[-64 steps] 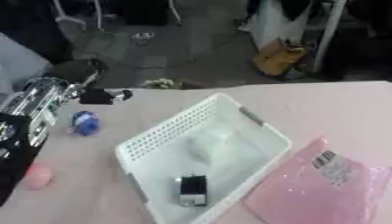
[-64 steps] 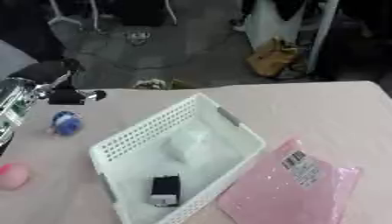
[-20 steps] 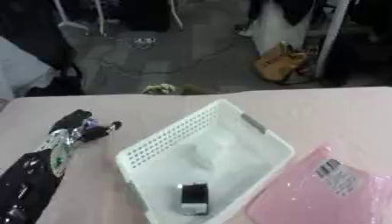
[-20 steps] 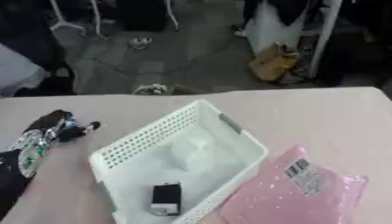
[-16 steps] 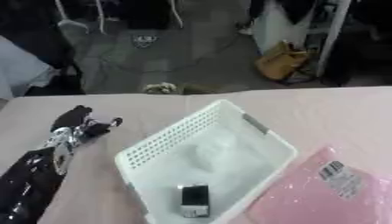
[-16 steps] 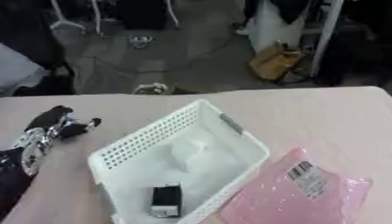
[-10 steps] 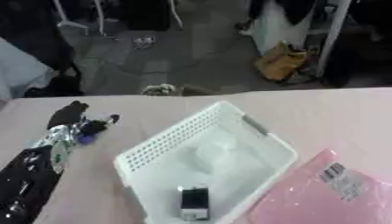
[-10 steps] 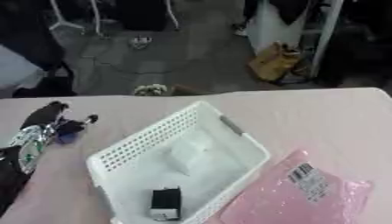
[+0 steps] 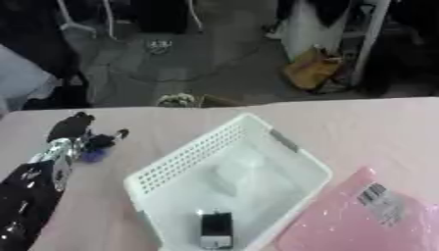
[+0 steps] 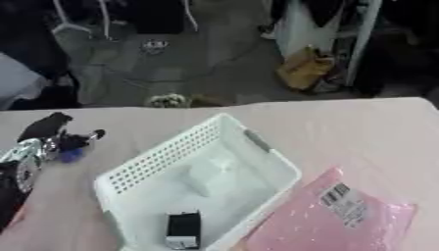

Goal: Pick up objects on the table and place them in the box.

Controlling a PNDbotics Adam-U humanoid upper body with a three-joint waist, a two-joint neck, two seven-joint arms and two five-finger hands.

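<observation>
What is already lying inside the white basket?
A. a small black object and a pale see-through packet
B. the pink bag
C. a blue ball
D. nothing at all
A: a small black object lies near the front end of the basket and a pale packet sits mid-basket, while the pink bag lies outside on the table and the blue thing is over by the left hand.

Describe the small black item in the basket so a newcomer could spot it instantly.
Start at the white perforated basket in the middle of the pink table. Look at its near end: the small black boxy item lies on the floor there. Its only neighbour inside is a pale clear bag farther back; this is the one dark thing.
</observation>
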